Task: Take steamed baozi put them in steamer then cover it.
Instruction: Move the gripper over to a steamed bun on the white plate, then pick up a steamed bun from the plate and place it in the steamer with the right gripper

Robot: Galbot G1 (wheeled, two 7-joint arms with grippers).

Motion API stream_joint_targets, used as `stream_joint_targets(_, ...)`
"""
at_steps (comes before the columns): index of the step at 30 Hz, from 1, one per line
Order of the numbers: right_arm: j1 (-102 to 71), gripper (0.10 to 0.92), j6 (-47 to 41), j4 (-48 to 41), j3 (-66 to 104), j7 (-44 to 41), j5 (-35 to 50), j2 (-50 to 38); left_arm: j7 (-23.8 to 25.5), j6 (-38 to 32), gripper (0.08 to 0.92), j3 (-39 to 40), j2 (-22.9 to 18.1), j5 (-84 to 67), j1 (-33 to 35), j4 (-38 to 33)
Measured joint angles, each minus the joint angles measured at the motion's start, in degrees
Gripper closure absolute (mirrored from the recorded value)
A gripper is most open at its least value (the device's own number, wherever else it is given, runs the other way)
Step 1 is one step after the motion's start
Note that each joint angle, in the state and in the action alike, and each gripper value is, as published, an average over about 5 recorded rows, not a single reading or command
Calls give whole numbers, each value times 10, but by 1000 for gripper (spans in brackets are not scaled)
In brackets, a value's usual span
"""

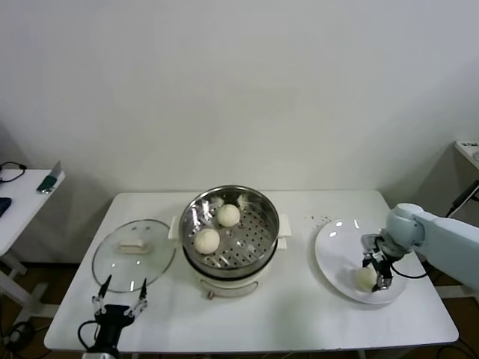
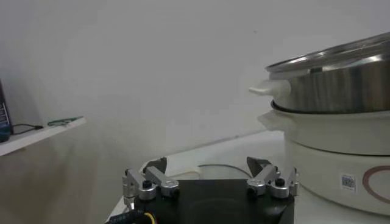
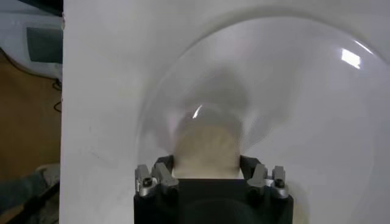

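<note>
My left hand (image 1: 120, 305) idles open at the worktop edge; right hand (image 1: 376, 274) pinches a plate baozi (image 1: 365, 278), soft dough may squash or slip.

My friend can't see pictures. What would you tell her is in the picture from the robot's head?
The robot's right gripper closes around a baozi on a white plate. Two more buns sit in the open steamer at the middle of the table. The glass lid lies left, by the open left gripper.
</note>
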Motion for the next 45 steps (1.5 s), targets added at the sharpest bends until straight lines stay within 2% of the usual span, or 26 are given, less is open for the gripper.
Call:
stream_joint_targets(7, 48, 334, 48, 17, -33, -5, -1, 1, 0, -1, 177, 0, -1, 0, 2, -1)
stream_joint_targets(15, 189, 337, 162, 32, -110, -21, 2, 39, 0, -1, 177, 0, -4, 0, 6, -3)
stream_joint_targets(22, 328, 330, 272, 38, -158, -34, 22, 121, 0, -3, 177, 0, -8, 0, 10, -6)
stream_joint_targets(28, 387, 330, 333, 46, -164, -44, 31, 201, 0, -4, 177, -1, -12, -5, 14, -13)
stream_joint_targets(45, 350, 330, 398, 40, -152, -63, -4, 401, -1, -6, 177, -2, -15, -9, 25, -28)
